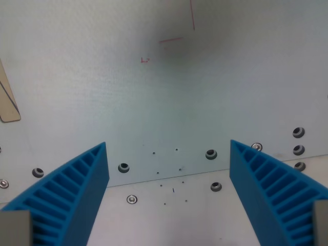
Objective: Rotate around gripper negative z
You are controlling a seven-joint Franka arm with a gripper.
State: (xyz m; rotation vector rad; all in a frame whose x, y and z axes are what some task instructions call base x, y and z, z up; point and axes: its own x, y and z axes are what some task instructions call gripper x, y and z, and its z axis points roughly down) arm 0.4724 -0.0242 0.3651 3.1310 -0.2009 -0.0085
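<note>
My blue ribbed fingers [77, 189] stand spread wide, holding nothing, above the pale table [169, 102]. Between them lie its seam and screw holes [211, 154]; beyond the seam, thin red marks [171, 40].

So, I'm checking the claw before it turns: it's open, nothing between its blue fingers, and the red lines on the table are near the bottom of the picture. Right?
Not quite. The red lines are near the top of the wrist view, not the bottom. The rest holds: the claw is open, with only bare table between its blue fingers.
</note>
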